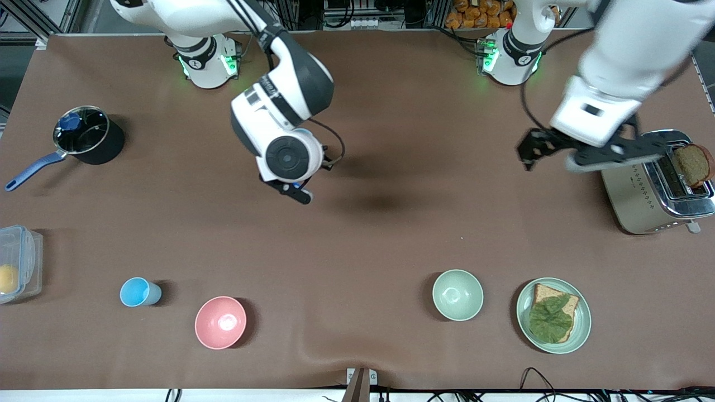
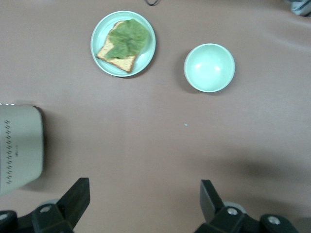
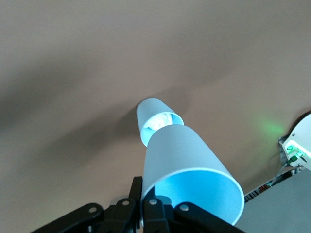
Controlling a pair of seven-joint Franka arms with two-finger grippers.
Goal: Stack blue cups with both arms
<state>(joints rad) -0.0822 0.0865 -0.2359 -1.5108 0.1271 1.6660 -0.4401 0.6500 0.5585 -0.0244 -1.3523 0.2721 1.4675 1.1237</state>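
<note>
A brown cloth (image 1: 391, 234) covers the whole table, smooth except for a shallow wrinkle along the edge nearest the front camera. Soft, dark shadows lie on it near the middle. Green light glows on the cloth at the table's upper edge. Past that edge stand metal frame rails (image 1: 33, 17), black cables and a bin of orange-brown items (image 1: 480, 12). A small metal bracket (image 1: 360, 379) sits at the middle of the near edge, with more cables (image 1: 536, 377) trailing beside it.
</note>
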